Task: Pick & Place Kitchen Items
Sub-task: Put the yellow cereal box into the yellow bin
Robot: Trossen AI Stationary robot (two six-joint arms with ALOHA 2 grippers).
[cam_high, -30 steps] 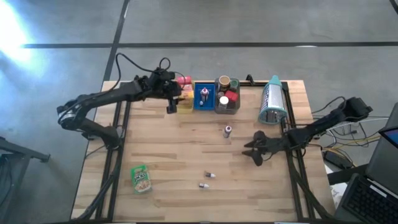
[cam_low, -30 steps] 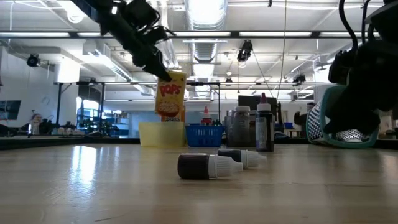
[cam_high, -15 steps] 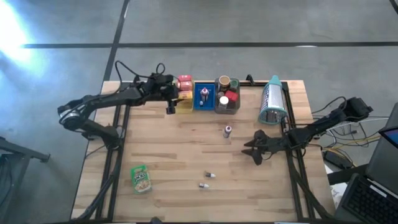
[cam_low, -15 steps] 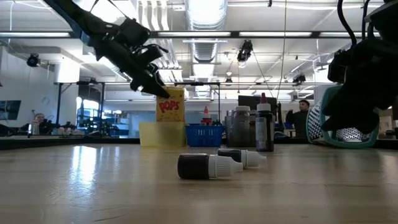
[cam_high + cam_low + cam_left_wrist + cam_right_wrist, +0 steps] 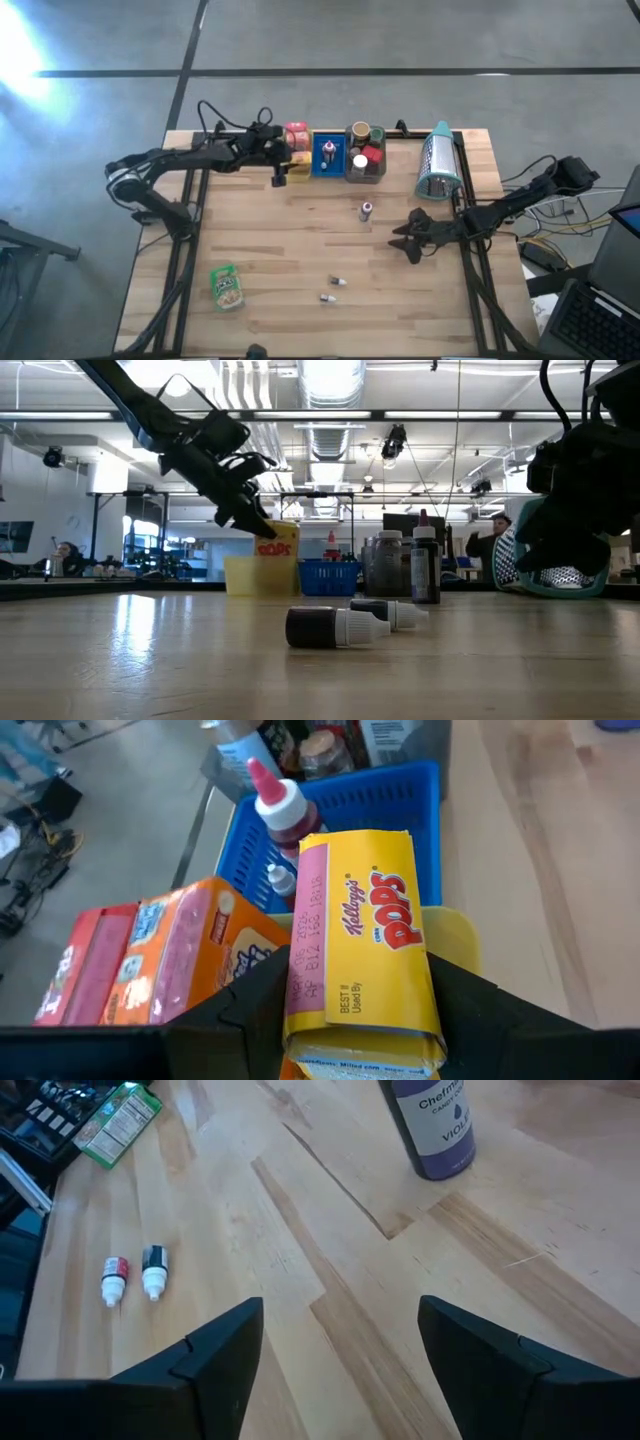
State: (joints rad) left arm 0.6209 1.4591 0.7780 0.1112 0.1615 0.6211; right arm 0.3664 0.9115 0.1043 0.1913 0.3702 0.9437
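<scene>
My left gripper (image 5: pixel 252 520) is shut on a yellow Pops box (image 5: pixel 362 945) at the table's far left. The box's lower part is down inside the yellow tray (image 5: pixel 245 575), beside orange and red snack boxes (image 5: pixel 150 960). My right gripper (image 5: pixel 405 242) stands open low over the table's right side with nothing between its fingers (image 5: pixel 215 1355). In front of it stand a violet bottle (image 5: pixel 435 1125) upright on its base, two tiny vials (image 5: pixel 132 1275) lying on their sides, and a green pouch (image 5: pixel 118 1120) lying flat. My left gripper pinches the box between its two fingers (image 5: pixel 245 1010), one on each narrow side, at the box's upper end (image 5: pixel 310 1020). The fingers slant down from the table's left. The box hangs upright below them, printed face out; whether its foot touches the tray floor is hidden.
A blue tray (image 5: pixel 322 168) with a red-capped bottle and a grey tray (image 5: pixel 366 178) with jars stand right of the yellow one at the far edge. A metal grater with a teal rim (image 5: pixel 438 165) lies at the far right. Bare wood lies in the middle.
My left gripper has come down toward the yellow tray with the Pops box. The box hung clear above the tray a second ago; now its lower part has sunk behind the tray's wall, still upright.
</scene>
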